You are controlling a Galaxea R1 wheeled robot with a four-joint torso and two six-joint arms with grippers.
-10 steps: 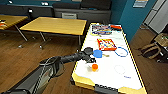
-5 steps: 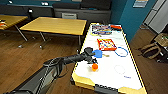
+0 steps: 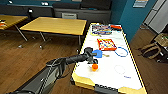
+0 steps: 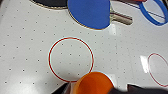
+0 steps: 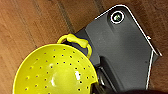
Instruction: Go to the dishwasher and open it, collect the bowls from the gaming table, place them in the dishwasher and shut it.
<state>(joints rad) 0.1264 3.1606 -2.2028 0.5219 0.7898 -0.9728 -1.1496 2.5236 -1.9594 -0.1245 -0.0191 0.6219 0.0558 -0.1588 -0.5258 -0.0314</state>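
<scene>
Reaching over the white tabletop (image 3: pixel 110 75), the left end effector (image 3: pixel 93 61) hangs above an orange bowl (image 3: pixel 94 66); no writing is readable. Left wrist view: orange bowl beside a blue paddle (image 4: pixel 90 12), grip unclear. Right wrist view: a yellow strainer bowl (image 5: pixel 53 72), grip unclear.

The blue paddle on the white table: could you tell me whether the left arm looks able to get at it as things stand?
Probably yes. The left gripper hangs over the white table right beside the blue paddle, with bare surface between them. But an orange bowl sits at the gripper, so it seems occupied.
</scene>
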